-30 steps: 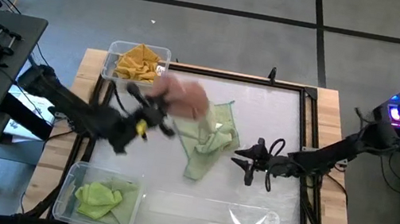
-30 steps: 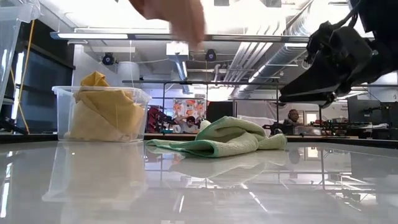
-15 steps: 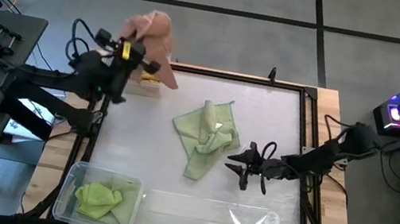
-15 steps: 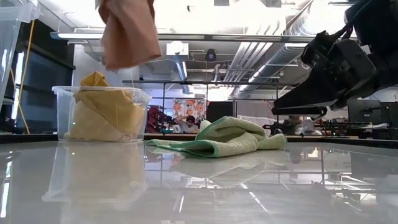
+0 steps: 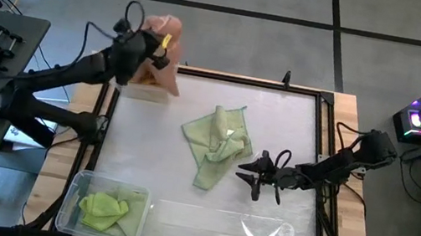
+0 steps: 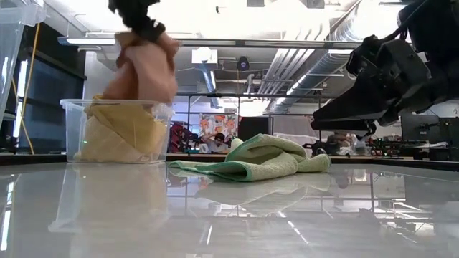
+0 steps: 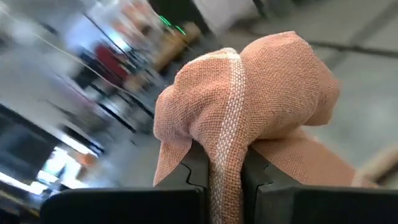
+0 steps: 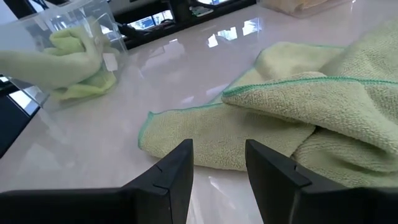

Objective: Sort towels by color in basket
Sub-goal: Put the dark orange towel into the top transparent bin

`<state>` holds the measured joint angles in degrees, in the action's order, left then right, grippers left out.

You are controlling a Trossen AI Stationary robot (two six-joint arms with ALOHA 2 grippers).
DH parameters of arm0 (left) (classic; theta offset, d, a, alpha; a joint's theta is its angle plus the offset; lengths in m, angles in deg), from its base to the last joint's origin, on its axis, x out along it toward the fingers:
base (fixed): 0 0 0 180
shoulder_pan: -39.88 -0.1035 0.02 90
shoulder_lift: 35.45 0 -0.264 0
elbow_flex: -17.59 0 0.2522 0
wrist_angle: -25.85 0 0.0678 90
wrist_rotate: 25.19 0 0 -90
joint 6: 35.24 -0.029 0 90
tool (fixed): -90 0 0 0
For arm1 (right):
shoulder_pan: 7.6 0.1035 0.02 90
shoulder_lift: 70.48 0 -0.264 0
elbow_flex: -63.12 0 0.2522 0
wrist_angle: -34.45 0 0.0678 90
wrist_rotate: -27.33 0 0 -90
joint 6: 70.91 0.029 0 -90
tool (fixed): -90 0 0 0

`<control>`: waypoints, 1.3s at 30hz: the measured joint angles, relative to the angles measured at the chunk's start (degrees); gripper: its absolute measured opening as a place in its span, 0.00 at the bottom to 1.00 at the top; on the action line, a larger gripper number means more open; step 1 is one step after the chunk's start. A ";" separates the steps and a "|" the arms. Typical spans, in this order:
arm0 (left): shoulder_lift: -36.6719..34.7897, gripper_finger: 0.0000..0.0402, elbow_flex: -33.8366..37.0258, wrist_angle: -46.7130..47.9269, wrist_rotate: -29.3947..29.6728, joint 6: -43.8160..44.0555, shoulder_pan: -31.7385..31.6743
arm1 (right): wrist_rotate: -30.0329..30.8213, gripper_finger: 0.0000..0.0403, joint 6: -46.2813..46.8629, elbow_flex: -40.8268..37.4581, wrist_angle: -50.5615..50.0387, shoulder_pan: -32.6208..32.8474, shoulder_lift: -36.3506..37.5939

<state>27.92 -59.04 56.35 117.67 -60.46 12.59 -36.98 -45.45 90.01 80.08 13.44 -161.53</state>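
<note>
Towels are sorted by color: the left gripper (image 7: 214,171) pinches the salmon pink towel (image 5: 165,39) over the far-left bin (image 6: 115,132) of mustard towels, probably to drop it. Right gripper (image 8: 217,165), open and empty, waits beside the pale green towel (image 5: 215,140).

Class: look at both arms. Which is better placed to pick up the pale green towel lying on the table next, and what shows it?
The right. The right gripper sits open beside the pale green cloth towel, while the left gripper is shut on the salmon pink cloth towel over the clear plastic bin of yellow towels.
</note>
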 joint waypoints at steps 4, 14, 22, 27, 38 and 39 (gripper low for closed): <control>0.21 0.04 0.48 12.39 -10.70 7.46 -6.41 | 0.35 0.35 0.24 0.00 0.54 0.00 0.00; 0.42 0.05 7.06 19.46 -15.95 12.75 -16.36 | 0.72 0.35 1.33 0.54 2.13 -0.02 0.02; 0.38 0.09 12.09 18.74 -27.62 16.43 -21.64 | 0.72 0.35 1.27 0.74 2.09 -0.04 0.02; 0.40 0.29 11.33 20.32 -33.91 17.29 -23.61 | 0.74 0.35 1.12 0.74 1.98 -0.04 0.02; 0.34 0.55 -6.33 35.39 -36.03 27.03 -25.77 | 0.72 0.35 0.41 0.74 0.86 -0.17 0.02; 0.31 0.54 -7.36 35.93 -36.64 27.12 -25.77 | 0.73 0.35 0.15 0.74 0.86 -0.17 0.02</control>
<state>28.23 -66.40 92.28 81.03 -33.34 -13.18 -36.26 -45.30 90.75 80.94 13.27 -161.51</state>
